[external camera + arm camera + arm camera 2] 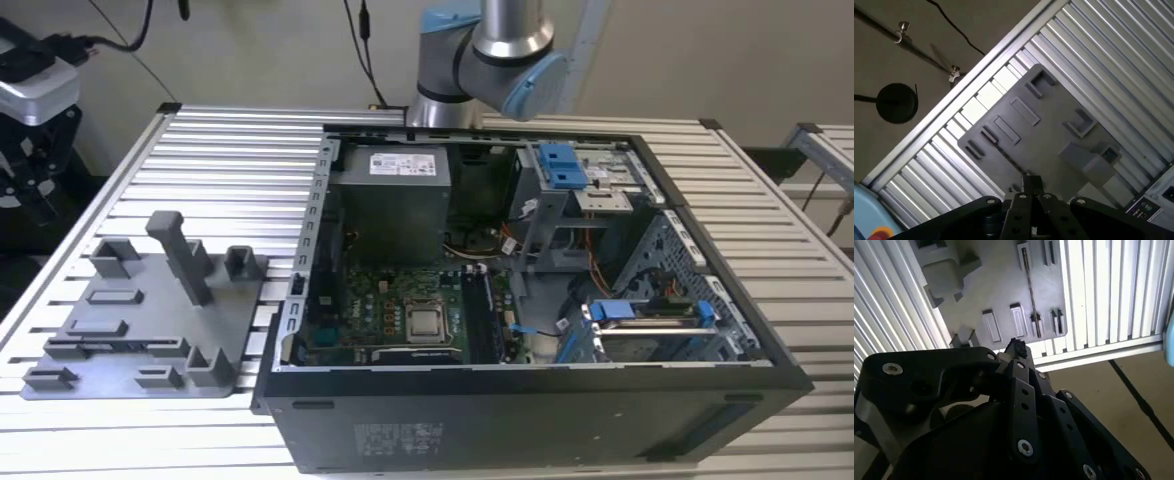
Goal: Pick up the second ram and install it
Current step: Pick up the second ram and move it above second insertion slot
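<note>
The second ram (1030,290) is a thin dark stick standing on edge in the slotted holders of the grey tray (994,280). In the exterior view the ram (127,345) sits near the tray's (160,300) front edge, at that view's left. My gripper (1015,346) hangs well above the tray, apart from the ram. Its black fingers meet at the tip, shut with nothing between them. In the first wrist view the gripper (1032,182) points down at the tray (1049,120). The open computer case (534,400) lies beside the tray, with the memory slots (478,310) next to the processor socket.
A tall grey post (180,255) and several grey blocks stand up from the tray. The ribbed metal table (227,140) carries tray and case. Inside the case are a power supply (391,200), cables and blue-tabbed drive brackets (563,165). The arm's base (467,60) stands behind the case.
</note>
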### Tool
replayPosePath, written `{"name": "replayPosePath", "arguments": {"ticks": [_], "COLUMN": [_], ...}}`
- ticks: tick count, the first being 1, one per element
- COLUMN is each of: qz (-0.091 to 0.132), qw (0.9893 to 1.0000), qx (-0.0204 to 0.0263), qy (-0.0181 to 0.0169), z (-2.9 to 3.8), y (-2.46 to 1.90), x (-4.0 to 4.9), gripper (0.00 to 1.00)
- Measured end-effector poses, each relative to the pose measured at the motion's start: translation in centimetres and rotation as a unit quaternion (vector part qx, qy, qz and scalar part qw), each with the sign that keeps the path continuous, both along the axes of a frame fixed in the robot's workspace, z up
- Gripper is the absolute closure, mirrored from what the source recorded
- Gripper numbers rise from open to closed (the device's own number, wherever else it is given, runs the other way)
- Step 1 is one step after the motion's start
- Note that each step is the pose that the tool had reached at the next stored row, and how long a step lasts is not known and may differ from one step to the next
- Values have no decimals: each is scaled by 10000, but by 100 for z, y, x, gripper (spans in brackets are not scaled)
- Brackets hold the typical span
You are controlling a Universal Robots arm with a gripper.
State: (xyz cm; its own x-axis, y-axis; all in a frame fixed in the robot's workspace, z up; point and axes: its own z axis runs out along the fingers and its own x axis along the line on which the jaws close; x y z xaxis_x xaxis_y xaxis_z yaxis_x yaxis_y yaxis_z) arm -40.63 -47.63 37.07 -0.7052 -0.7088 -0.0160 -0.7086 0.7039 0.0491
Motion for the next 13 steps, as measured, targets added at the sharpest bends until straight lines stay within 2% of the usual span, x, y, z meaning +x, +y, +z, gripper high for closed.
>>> {"name": "replayPosePath", "arguments": {"ticks": [7, 13], "qz": [363, 696], "qw": [9993, 9976], "qx": [-1, 0], "qy": [2, 0], "z": [2, 0], "y": [-2, -3], "x": [-3, -9], "gripper": [89, 89]}}
